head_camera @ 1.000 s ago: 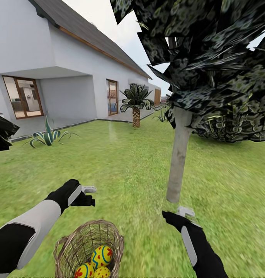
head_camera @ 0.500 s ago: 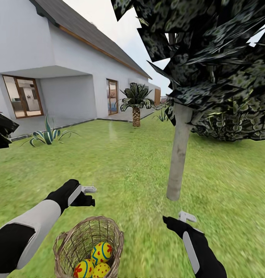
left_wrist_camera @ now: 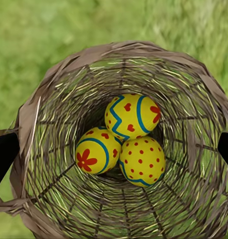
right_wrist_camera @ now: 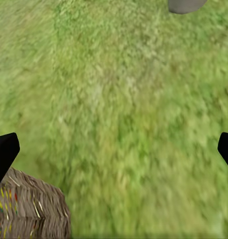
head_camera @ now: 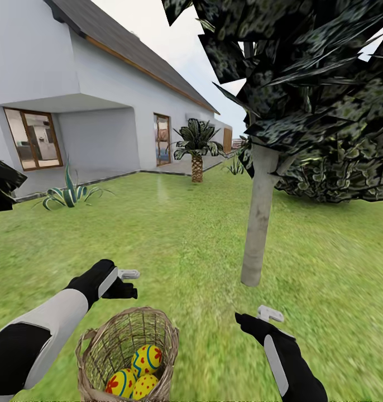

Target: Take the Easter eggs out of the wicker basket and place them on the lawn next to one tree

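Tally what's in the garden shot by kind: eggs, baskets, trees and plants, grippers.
Easter eggs: 3
Wicker basket: 1
Grey-trunked tree: 1
Palm: 1
Spiky striped plant: 1
Grippers, left gripper and right gripper: 2
Total: 9

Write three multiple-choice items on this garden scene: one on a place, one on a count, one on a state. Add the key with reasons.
1. Where does the basket stand?
A. on the grass between the two arms
B. on the house porch
C. against the palm trunk

2. How many eggs lie in the basket?
A. one
B. three
C. five

3. How is the left gripper?
A. shut on an egg
B. shut on the basket rim
C. open and empty

Key:
1 A: the head view shows it on grass, with the tree ahead to the right.
2 B: the left wrist view looks straight down on three.
3 C: its fingertips sit wide apart with nothing between.
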Available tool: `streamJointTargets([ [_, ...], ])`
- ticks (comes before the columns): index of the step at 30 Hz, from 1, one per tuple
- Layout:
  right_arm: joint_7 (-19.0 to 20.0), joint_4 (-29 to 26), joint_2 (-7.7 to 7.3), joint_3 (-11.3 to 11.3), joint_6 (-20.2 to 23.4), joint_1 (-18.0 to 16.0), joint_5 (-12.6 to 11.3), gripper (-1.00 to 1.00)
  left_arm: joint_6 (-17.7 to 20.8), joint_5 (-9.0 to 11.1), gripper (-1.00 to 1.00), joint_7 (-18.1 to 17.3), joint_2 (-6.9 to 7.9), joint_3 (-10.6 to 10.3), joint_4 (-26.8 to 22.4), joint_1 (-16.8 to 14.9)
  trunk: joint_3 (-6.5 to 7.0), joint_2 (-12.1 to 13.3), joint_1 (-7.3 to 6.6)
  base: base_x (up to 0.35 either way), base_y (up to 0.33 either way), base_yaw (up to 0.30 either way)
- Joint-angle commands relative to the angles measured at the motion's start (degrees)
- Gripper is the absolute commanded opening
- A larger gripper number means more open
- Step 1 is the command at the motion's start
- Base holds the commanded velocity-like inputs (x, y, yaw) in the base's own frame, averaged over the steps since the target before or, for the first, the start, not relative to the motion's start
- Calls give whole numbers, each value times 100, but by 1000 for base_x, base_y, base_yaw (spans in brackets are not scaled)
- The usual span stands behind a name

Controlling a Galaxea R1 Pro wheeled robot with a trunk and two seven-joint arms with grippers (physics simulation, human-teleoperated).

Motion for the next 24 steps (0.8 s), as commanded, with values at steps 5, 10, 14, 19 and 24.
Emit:
streamJointTargets([
  [5,-19,-8,6,-14,26,-3,-57,100,49,11,100,-18,6,-40,-8,-4,-97,-205,110,0,0,0],
  [10,-19,-8,10,-12,26,-3,-60,100,53,11,100,-18,6,-45,-8,-4,-186,-406,219,0,0,0],
  [14,-19,-8,10,-7,26,-3,-60,100,54,11,100,-18,5,-46,-8,-4,-258,-566,307,0,0,0],
  [19,-19,-8,11,-4,26,-3,-60,100,54,11,100,-18,4,-47,-8,-4,-348,-766,417,0,0,0],
  [24,-19,-2,11,-1,26,-3,-59,100,54,11,100,-18,5,-47,-8,-4,-438,-967,527,0,0,0],
])
